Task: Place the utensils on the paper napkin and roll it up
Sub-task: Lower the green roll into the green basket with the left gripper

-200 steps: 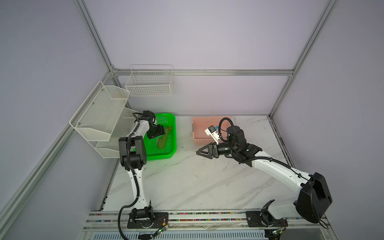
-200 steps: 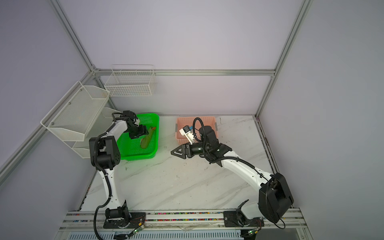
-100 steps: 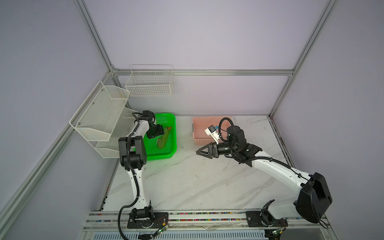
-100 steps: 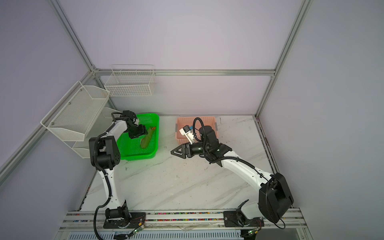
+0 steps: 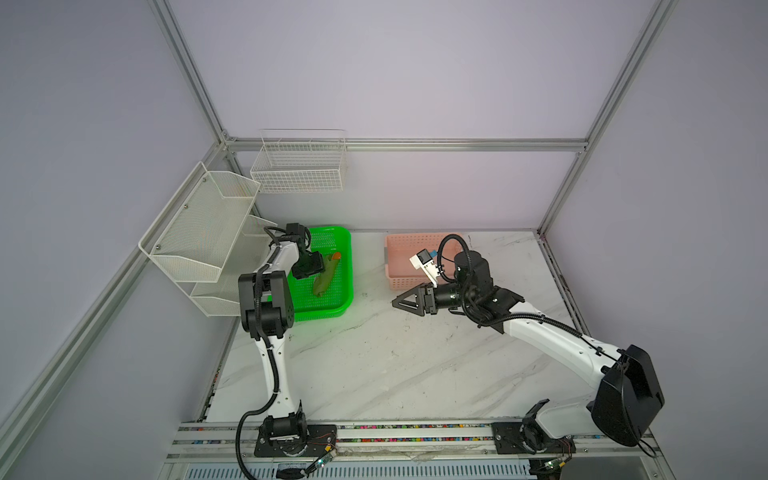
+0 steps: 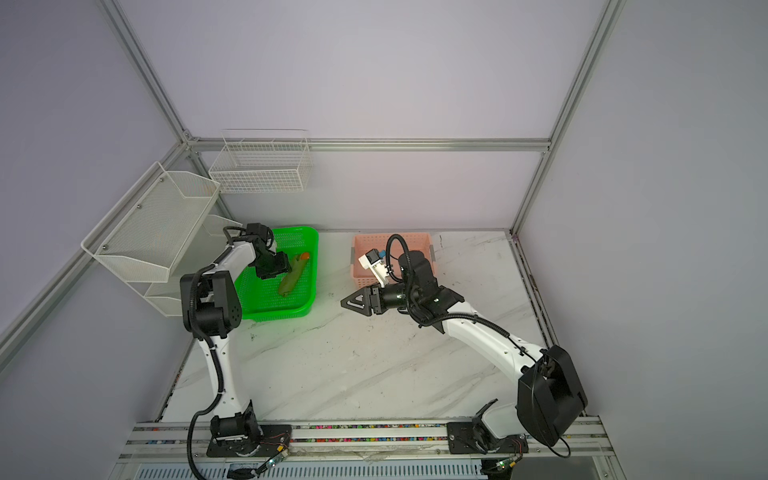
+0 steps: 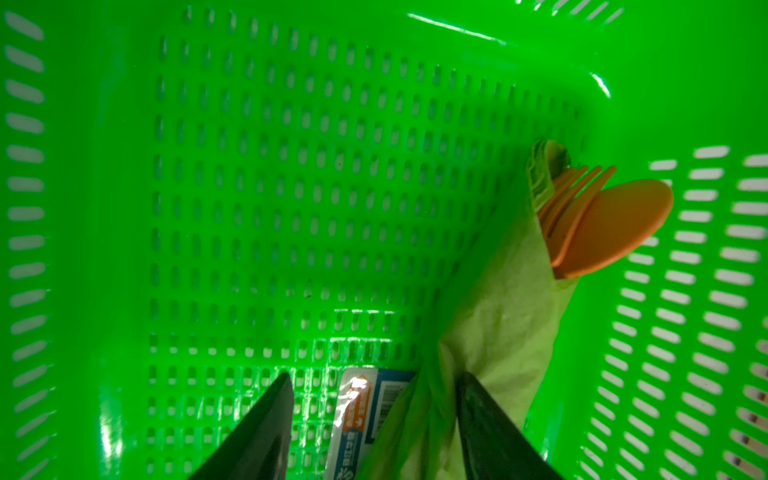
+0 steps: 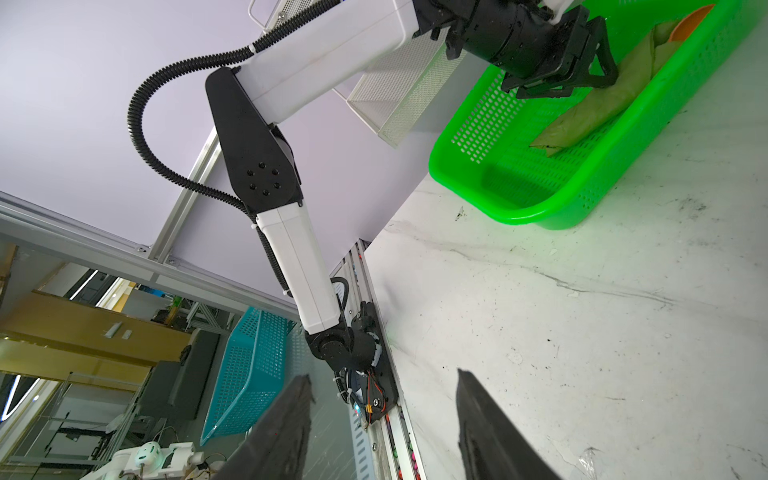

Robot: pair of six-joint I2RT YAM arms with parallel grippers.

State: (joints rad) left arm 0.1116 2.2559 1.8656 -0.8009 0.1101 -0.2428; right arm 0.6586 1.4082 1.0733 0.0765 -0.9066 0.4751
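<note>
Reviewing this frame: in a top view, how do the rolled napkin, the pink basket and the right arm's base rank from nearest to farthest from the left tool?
Measured from the left tool in a top view:
1. rolled napkin: right at the tool's tips, inside the green tray.
2. pink basket: to the right, along the back of the table.
3. right arm's base: front right, on the rail.

Soft, even light, faint shadows — white glare streaks on the green tray [image 7: 457, 29], its edges smeared.
</note>
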